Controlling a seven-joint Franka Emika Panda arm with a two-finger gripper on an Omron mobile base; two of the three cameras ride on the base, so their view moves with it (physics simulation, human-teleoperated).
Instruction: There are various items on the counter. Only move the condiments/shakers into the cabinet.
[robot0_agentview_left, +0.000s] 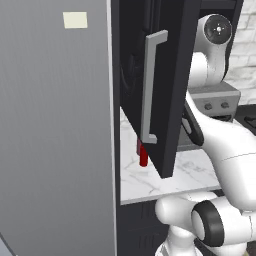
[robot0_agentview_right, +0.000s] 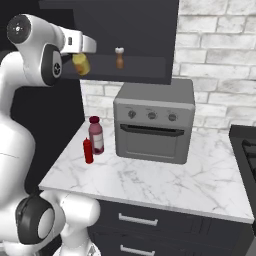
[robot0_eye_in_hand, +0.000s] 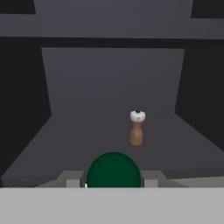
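Observation:
My gripper (robot0_agentview_right: 80, 56) is shut on a yellow condiment bottle (robot0_agentview_right: 81, 64) with a round green cap (robot0_eye_in_hand: 113, 169), held at the left front of the open cabinet's shelf (robot0_agentview_right: 142, 70). In the hand view my gripper (robot0_eye_in_hand: 113, 181) points into the dark cabinet with the cap between the fingers. A small wooden shaker (robot0_agentview_right: 119, 58) with a white top stands upright further in on the shelf (robot0_eye_in_hand: 136, 128). A slim red bottle (robot0_agentview_right: 88, 150) stands upright on the white marble counter (robot0_agentview_right: 165, 182), also seen below the door (robot0_agentview_left: 143, 156). The black cabinet door (robot0_agentview_left: 165, 75) hangs open.
A dark red jar (robot0_agentview_right: 96, 134) with a pale label stands just behind the red bottle. A grey toaster oven (robot0_agentview_right: 154, 121) sits at the counter's back. A black stove (robot0_agentview_right: 246, 145) is at the right. A large grey panel (robot0_agentview_left: 55, 130) stands to the left.

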